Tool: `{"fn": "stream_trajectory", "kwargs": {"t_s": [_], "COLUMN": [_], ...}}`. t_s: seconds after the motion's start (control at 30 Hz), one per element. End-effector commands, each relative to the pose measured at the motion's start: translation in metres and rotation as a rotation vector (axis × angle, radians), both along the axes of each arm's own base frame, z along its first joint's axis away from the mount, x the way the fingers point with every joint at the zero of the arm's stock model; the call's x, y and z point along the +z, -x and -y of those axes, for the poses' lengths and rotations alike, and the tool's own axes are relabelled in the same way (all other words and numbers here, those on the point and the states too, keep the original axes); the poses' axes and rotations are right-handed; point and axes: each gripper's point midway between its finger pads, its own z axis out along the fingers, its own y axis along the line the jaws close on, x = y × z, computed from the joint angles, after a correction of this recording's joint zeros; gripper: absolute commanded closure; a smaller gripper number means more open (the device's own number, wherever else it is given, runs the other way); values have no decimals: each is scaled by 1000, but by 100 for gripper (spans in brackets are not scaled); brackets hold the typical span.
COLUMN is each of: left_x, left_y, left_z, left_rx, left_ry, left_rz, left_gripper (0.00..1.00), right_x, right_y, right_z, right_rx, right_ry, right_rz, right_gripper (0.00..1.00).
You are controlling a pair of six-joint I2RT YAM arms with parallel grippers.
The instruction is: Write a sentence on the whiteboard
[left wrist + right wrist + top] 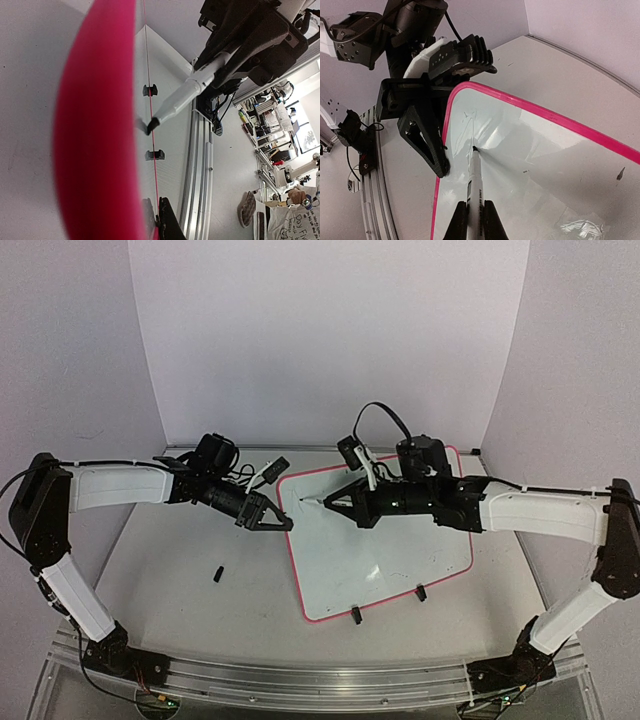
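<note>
The whiteboard [400, 560] lay on the table [170, 590], a bit right of the middle in the top picture, turned at a slant. Its two black feet [355, 616] were at the bottom edge. The left gripper [278, 523] was closed tight, pinching the board's pink left rim. The right gripper [345, 506] squeezed a white marker [475, 180]. The marker's black tip touched the board near its upper left corner. A small black thing [217, 573] lay on the table left of the board, apart from it.

Rounded-corner whiteboard [400, 560], white with pink rim, flat and askew on table [170, 565].
</note>
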Motion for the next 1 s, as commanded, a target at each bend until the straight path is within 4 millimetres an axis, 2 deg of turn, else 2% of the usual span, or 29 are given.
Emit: {"fn": "stream_trajectory", "kwargs": {"t_s": [0.0, 0.27, 0.4, 0.57, 0.63, 0.83, 0.97], "left_x": [12, 11, 10, 11, 11, 11, 11], "left_y": [9, 9, 9, 8, 8, 8, 8], "left_z": [3, 4, 3, 3, 3, 4, 3], "left_rx": [-58, -58, -58, -57, -57, -58, -56], "left_ry": [25, 25, 21, 21, 21, 21, 20], "left_rz": [65, 67, 66, 71, 69, 68, 68], "left_gripper": [100, 100, 100, 100, 100, 100, 100], "right_x": [-4, 13, 26, 42, 40, 10, 1], "right_y": [-2, -3, 8, 25, 26, 20, 16], "right_z": [11, 2, -5, -1, 2, 7, 5], "right_rx": [-34, -14, 57, 110, 107, 57, 50], "right_ry": [9, -60, -104, -139, -130, -61, -39], "right_rz": [-21, -15, -20, -17, -22, -56, -66], "right_gripper": [100, 100, 100, 100, 100, 100, 100]}}
